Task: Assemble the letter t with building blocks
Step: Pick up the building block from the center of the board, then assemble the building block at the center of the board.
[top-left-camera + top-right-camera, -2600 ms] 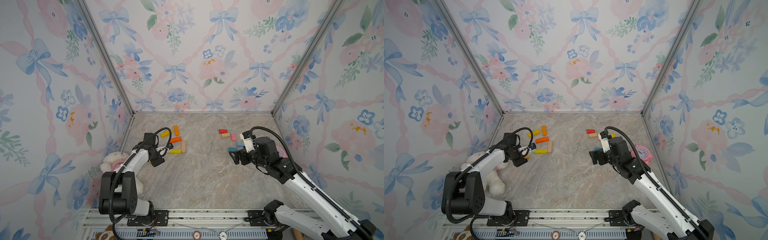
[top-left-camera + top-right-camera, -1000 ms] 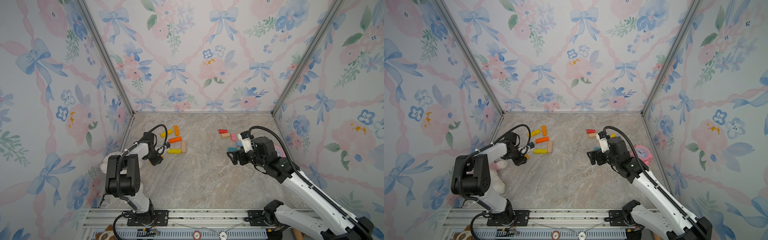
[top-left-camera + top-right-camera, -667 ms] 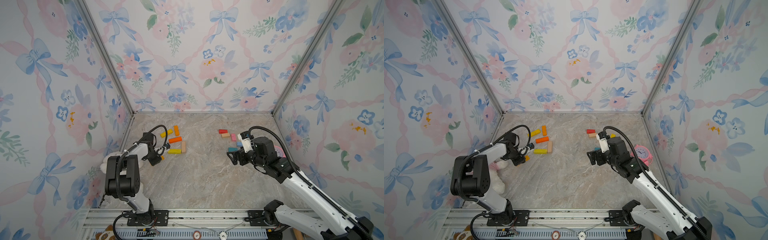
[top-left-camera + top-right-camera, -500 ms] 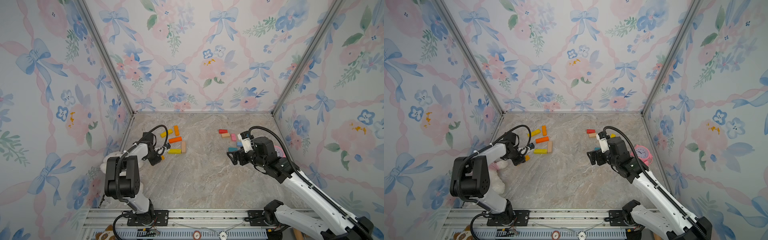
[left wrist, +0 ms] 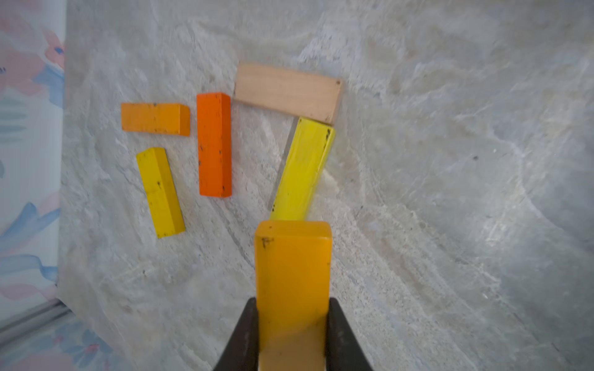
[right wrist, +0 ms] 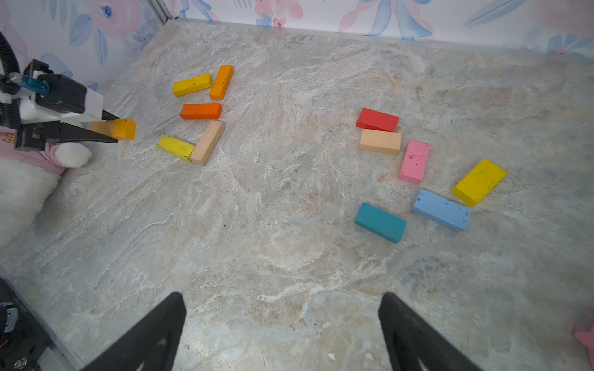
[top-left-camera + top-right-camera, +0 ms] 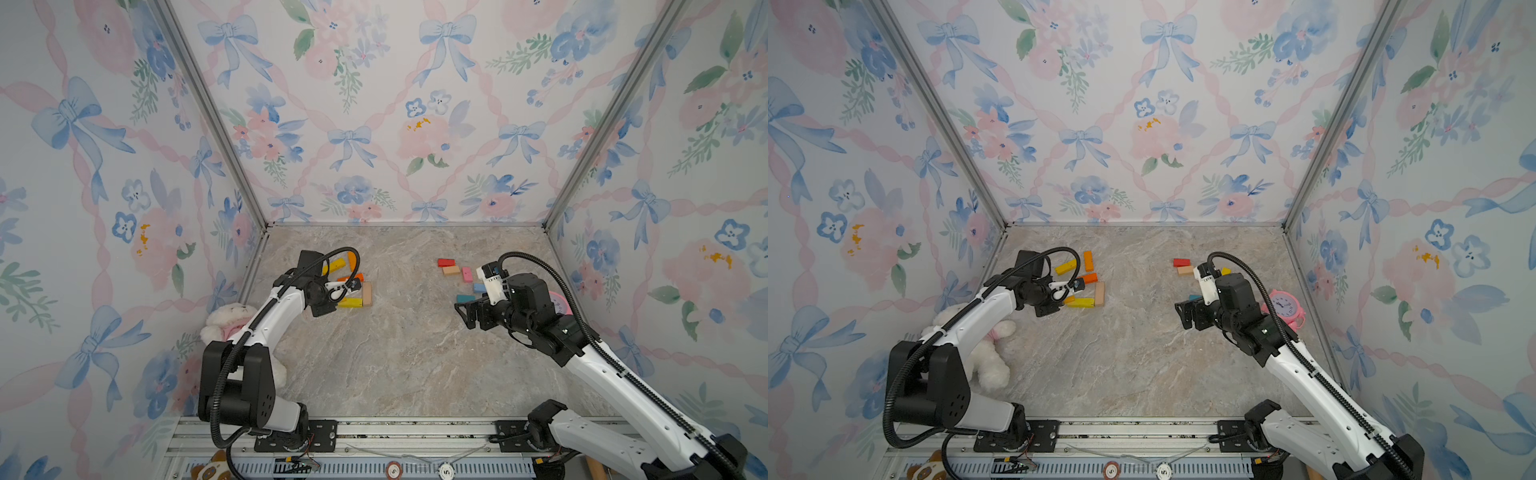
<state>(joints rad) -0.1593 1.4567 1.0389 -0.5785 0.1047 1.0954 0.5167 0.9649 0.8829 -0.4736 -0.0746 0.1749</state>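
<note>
Grip matters most here: our left end effector (image 5: pixel 292 303) is clamped on the amber block (image 5: pixel 293 266). Its black fingers (image 5: pixel 247 324) pinch the long sides near one end, so most of the block juts ahead and seems lifted off the counter (image 5: pixel 450 192). We judge this to be the carry of a first piece toward the bare middle of the right wrist frame. To do it well, we keep the block level, move slowly so it cannot pivot in the pinch, and set it flat before letting go. Our right end effector (image 6: pixel 282 298) is wide open and empty at the bottom of its frame.

All blocks are flat wooden rectangles with crisp edges and matte paint flecked by dark chips; the tan block (image 5: pixel 287 91) shows bare grain. Long blocks (image 6: pixel 201 110) lie at upper left of the right wrist frame, short blocks (image 6: pixel 414 162) at right. Our counter looks like smooth, veined stone.
</note>
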